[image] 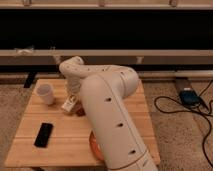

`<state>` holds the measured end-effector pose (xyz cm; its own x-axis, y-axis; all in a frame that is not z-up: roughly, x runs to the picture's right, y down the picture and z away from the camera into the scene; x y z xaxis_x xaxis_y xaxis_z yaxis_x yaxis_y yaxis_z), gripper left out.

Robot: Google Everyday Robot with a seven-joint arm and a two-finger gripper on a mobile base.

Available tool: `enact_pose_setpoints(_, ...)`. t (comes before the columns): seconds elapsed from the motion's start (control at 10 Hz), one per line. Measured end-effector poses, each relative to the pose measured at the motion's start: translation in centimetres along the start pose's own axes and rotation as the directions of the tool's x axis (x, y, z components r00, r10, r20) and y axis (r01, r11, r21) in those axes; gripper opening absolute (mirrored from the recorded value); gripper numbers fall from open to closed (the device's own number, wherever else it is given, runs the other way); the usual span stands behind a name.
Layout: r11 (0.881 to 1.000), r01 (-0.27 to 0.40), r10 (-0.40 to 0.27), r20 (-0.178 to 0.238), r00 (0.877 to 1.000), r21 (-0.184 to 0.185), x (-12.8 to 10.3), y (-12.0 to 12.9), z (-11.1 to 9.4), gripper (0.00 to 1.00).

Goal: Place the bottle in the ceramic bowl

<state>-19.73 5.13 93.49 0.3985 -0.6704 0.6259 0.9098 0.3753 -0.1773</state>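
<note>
Far left on my screen is the bench point(57, 127), a pale wooden top. It carries a white cup point(45, 93) near the back corner and a black phone point(43, 134) lying flat closer to the front edge.

Next to the right is the bottle point(68, 104), small and white with brownish marks. It sits tilted on the bench towards the middle, well apart from the cup. The hand point(73, 96) is right over it, hanging down from the bent wrist, and looks to be touching it or just short of that. I cannot tell whether the hand is spread, pressed together or already pinching the bottle. A small dark brown thing point(80, 111) lies just beside the bottle, and I can't make out what it is.

Further right and nearer the front, only an orange sliver of the bowl point(93, 145) shows, because the big white arm point(107, 115) covers most of it. The bowl holds nothing that I can see.

On the floor at the far right are a blue box point(189, 96) and black cables point(170, 107).

I judge this to be the grasping step, with the bottle not yet lifted. The next move calls for a firm grip, a straight lift clear of the brown thing, then a carry forward and slightly right to lower the bottle inside the bowl's rim.
</note>
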Motion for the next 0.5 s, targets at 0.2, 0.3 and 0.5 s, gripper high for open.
enact_pose_setpoints(0.2, 1.0, 0.008, -0.008, -0.026, 1.0, 0.023, -1.3, -0.2, -2.0, 0.15)
enact_pose_setpoints(0.3, 0.999, 0.01, -0.008, -0.049, 0.999, 0.032, -1.9, 0.2, -3.4, 0.15)
enact_pose_setpoints(0.5, 0.998, 0.003, 0.002, -0.086, 0.996, 0.059, -3.7, 1.7, -6.3, 0.15)
